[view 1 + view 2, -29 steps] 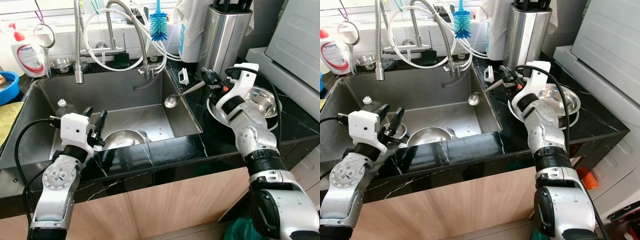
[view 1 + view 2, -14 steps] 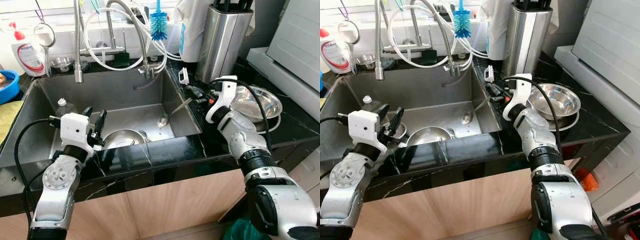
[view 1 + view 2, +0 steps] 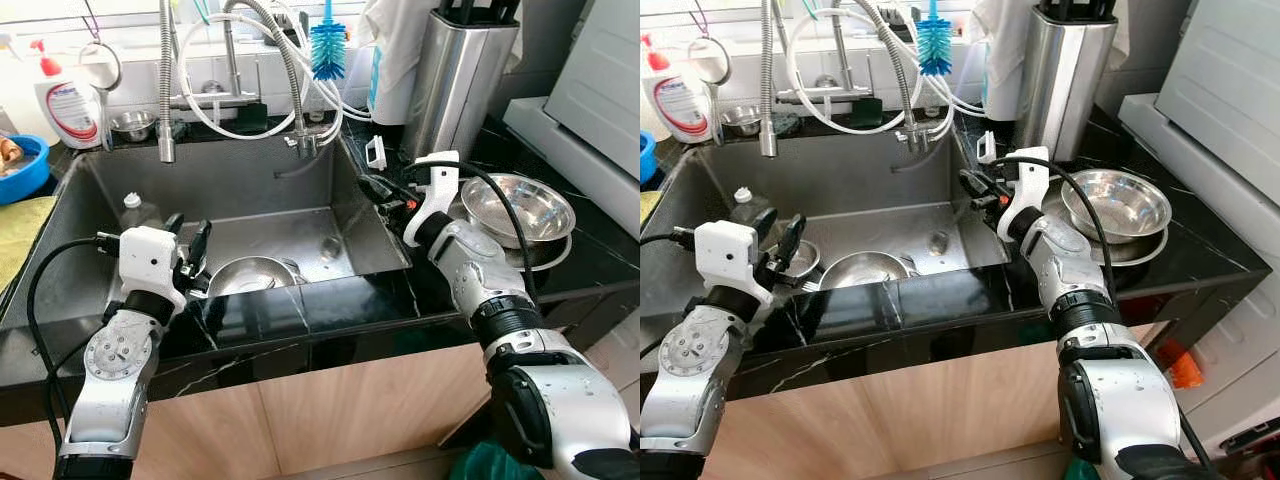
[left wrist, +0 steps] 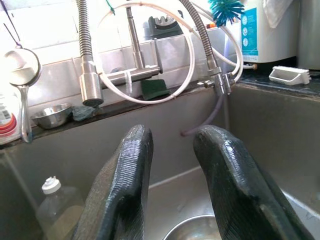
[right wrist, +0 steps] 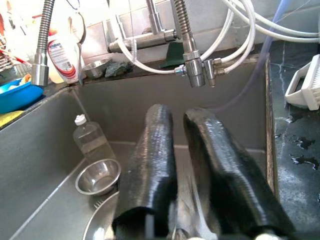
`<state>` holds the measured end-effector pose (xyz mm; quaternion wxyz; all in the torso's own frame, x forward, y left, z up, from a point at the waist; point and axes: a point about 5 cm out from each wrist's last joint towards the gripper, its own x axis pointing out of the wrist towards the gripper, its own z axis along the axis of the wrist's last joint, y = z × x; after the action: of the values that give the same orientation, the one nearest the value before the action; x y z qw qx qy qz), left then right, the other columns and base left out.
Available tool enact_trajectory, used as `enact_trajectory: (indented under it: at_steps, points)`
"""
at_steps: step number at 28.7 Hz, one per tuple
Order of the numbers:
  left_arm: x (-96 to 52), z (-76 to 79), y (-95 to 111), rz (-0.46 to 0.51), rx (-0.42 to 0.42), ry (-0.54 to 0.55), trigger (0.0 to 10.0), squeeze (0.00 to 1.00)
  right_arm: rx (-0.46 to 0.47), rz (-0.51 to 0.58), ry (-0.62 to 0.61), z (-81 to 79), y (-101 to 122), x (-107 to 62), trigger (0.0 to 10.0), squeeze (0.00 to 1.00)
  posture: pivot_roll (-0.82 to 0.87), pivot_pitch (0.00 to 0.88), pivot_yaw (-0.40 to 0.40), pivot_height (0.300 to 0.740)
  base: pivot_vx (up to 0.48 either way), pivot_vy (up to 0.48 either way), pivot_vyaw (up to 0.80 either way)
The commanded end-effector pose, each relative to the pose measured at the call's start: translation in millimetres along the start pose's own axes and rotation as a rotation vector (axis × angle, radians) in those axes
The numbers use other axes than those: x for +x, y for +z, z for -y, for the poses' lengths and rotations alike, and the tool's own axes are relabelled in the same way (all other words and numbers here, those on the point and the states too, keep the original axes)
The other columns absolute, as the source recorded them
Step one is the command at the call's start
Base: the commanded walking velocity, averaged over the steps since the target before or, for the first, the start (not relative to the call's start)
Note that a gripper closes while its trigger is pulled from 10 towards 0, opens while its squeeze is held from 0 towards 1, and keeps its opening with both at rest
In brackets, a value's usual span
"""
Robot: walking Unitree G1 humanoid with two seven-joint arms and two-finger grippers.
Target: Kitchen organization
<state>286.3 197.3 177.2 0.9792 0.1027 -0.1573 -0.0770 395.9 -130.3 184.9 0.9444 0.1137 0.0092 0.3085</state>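
Sink (image 3: pixel 250 190) with bowls (image 3: pixel 250 275), bottle (image 3: pixel 135 212)

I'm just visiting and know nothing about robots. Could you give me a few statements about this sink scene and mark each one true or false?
1. The right gripper is over the sink's right edge. True.
2. A blue bottle brush hangs behind the sink. True.
3. The metal bowl on the counter sits left of the sink. False: it sits to the right, on a plate.
4. The left gripper holds a bottle. False: its fingers are open, holding nothing, at the sink's front left.
5. A clear bottle stands inside the sink. True.
6. The sink has no dishes in it. False: a metal pan lies at the front.
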Motion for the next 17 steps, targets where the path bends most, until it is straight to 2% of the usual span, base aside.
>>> enact_trajectory:
  at_steps: [1, 10, 11, 14, 17]
  points:
    - [2.0, -2.5, 1.2, -0.003, 0.031, 0.001, 10.0, 0.0, -0.026, -0.009, -0.008, 0.9, 1.5, 0.8, 10.0, 1.0, 0.07, 0.0, -0.039, 0.74, 0.0, 0.0, 0.0]
    - [3.9, -2.4, 1.2, -0.001, 0.033, -0.008, 10.0, 0.0, -0.063, -0.005, -0.006, -0.4, 0.8, 1.0, 10.0, 1.0, 0.07, 0.0, -0.033, 0.74, 0.0, 0.0, 0.0]
    - [4.3, -2.9, 1.7, 0.0, 0.033, -0.007, 10.0, 0.0, -0.08, 0.007, -0.015, -0.3, 2.8, 1.3, 10.0, 0.0, 0.07, 0.0, -0.032, 0.74, 0.0, 0.0, 0.0]
    - [4.3, -3.3, 1.6, 0.001, 0.034, -0.005, 10.0, 0.0, -0.125, 0.05, -0.029, -2.0, 12.7, 3.2, 10.0, 0.0, 0.07, 0.0, -0.031, 0.74, 0.0, 0.0, 0.0]
    - [4.3, -2.0, 1.5, 0.001, 0.031, -0.005, 10.0, 0.0, -0.224, 0.15, -0.019, -10.8, 35.1, 4.5, 10.0, 0.0, 0.07, 0.0, -0.032, 0.74, 0.0, 0.0, 0.0]
